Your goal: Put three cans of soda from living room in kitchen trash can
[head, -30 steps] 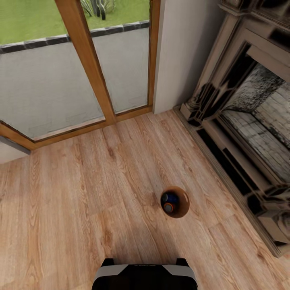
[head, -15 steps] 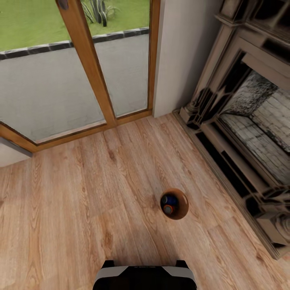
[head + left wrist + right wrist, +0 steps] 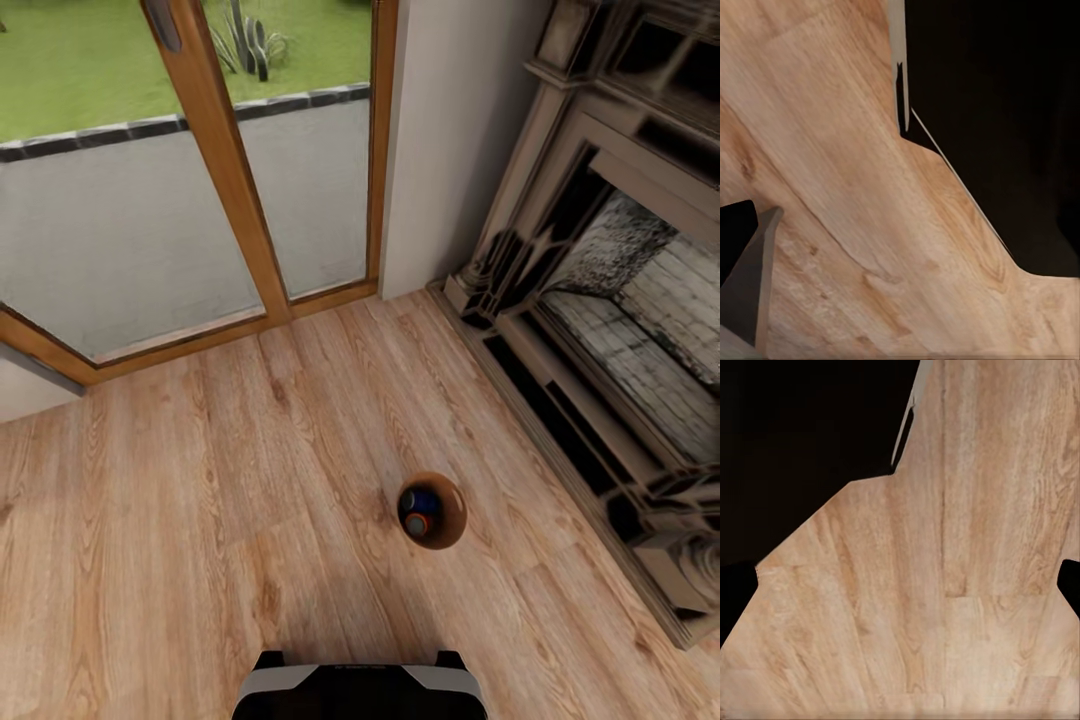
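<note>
On the wood floor [image 3: 200,520], just ahead of the robot base [image 3: 360,692], sits the bin [image 3: 449,510], seen from above: round rim, copper-brown inside. Two cans lie in it, a dark blue can [image 3: 422,499] and an orange can [image 3: 417,524], touching each other. No label or writing on either is legible at this size.

Bin stands alone on bare planks, well apart from the fireplace [image 3: 610,330] on the right, which has a brick-lined opening and a dark carved surround. Glass doors [image 3: 190,190] with wood frames run along the far side; paving and grass are outside. A plain white wall [image 3: 450,140] fills the gap between doors and fireplace.

Wrist views: light wood planks, plus dark parts of the robot at the edges. Can't tell how far either gripper is open, or whether it holds anything.
</note>
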### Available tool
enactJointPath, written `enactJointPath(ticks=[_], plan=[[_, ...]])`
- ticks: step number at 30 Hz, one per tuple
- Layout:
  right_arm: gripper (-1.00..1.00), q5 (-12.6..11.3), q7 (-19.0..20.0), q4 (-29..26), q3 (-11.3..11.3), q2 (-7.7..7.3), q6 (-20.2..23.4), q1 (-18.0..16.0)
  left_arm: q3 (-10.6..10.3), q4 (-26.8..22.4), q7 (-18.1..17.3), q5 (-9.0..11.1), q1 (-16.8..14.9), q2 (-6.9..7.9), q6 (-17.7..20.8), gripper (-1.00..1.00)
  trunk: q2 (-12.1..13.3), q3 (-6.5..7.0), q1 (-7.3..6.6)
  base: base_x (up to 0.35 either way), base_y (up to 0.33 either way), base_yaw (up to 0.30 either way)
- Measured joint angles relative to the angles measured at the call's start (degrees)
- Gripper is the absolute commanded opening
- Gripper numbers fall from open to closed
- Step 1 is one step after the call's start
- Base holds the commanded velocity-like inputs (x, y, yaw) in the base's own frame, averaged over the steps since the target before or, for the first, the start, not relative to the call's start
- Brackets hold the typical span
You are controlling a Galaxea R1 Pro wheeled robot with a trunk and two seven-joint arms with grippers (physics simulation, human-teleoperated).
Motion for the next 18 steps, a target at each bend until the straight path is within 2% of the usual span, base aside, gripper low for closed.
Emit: enactJointPath(ticks=[18], plan=[[1.0, -0.1, 0.0, 1.0, -0.3, 0.03, 0.0, 0.0, 0.0, 1.8, 0.0, -0.2, 0.0, 0.03, 0.0, 1.0, 7.2, 4.8, -3.95, 0.0, 0.0, 0.0]])
